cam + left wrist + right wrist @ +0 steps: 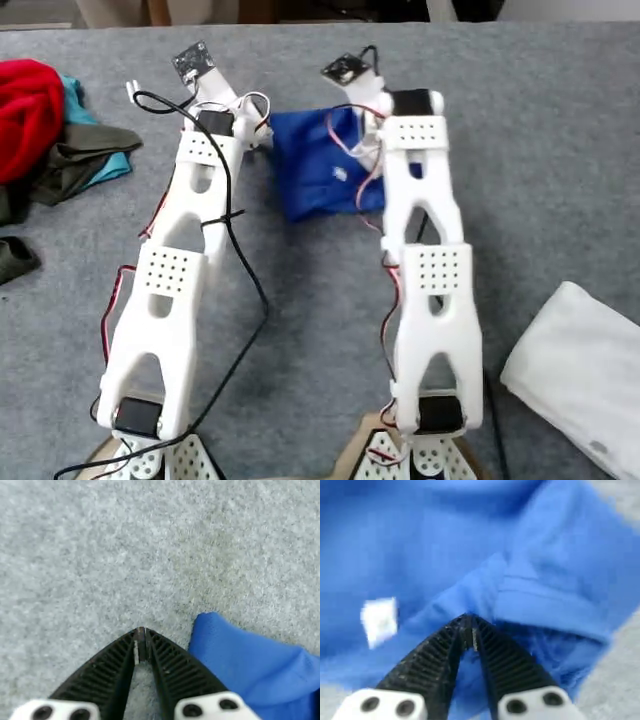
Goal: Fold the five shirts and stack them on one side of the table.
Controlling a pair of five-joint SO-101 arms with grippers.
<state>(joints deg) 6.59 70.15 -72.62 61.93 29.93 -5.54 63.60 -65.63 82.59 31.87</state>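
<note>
1. A grey felt-like table covering [300, 330] is spanning the whole work area. Two white arms are stretching out over it from their bases.
2. The blue cotton shirt [315, 165], bundled into a rough rectangle, is lying at the far middle of the table, between the two arm heads.
3. The left gripper [141, 632] is clenching on nothing. Its tips are meeting over bare felt, just beside a rounded corner of the shirt [250, 665].
4. The right gripper [468, 622] is holding its closed tips against a raised crease in the blue cloth [470, 540]. I cannot tell whether any fabric is caught between them.
5. Judgement: the step in hand is squaring off this fold.
   - The left tips will be needing to open and take the near corner.
   - Lifting both sides evenly should work better than sliding, since the felt is likely dragging the layers apart.
6. A white folded shirt [585, 375] is lying at the near right, probably starting the stack. A red garment [25, 110], a teal one [110, 170] and a dark olive one [85, 145] are heaping at the left edge, unfolded.
7. A black cable [240, 260] is looping across the left arm and may be snagging on wide swings.
</note>
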